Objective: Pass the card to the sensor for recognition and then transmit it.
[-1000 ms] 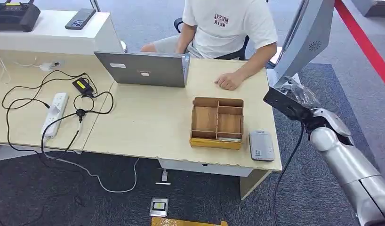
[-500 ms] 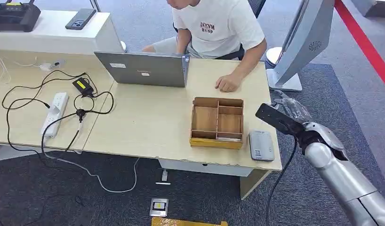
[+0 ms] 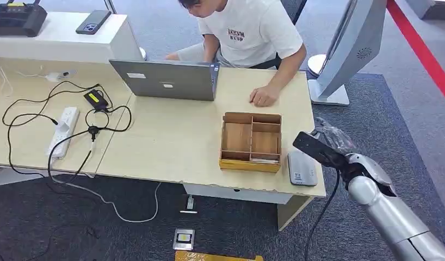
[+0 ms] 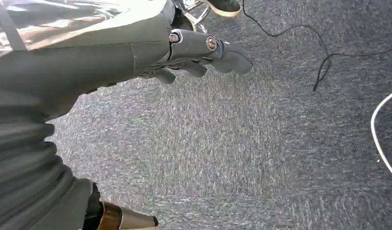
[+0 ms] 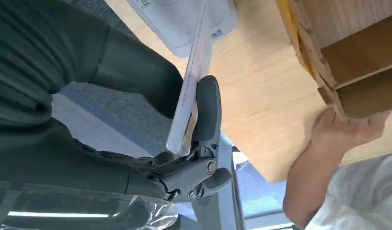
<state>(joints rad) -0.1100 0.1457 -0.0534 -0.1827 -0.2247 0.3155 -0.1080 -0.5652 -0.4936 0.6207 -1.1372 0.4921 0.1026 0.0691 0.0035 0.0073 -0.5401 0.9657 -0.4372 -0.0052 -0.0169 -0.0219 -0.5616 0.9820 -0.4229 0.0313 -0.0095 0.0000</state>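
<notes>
The right hand (image 3: pixel 340 142) has come down and inward since a second ago, from beside the grey stand (image 3: pixel 348 51) to the table's (image 3: pixel 177 141) right edge, just over the sensor (image 3: pixel 302 168); the person (image 3: pixel 253 32) has leaned further forward, one hand (image 3: pixel 263 96) still resting on the table. There is one card (image 5: pixel 190 81), one grey sensor, one wooden compartment box (image 3: pixel 251 142), one laptop (image 3: pixel 166 80) and one power strip (image 3: pixel 63 132). The right wrist view gives what the head view cannot: the card, seen edge-on, is pinched between the thick thumb (image 5: pixel 207 110) and the darker fingers, its far end close above the sensor (whether it touches, I cannot tell). In the left wrist view the left hand (image 4: pixel 199 52) hangs over grey carpet (image 4: pixel 242 153), fingers loosely curled, holding nothing.
</notes>
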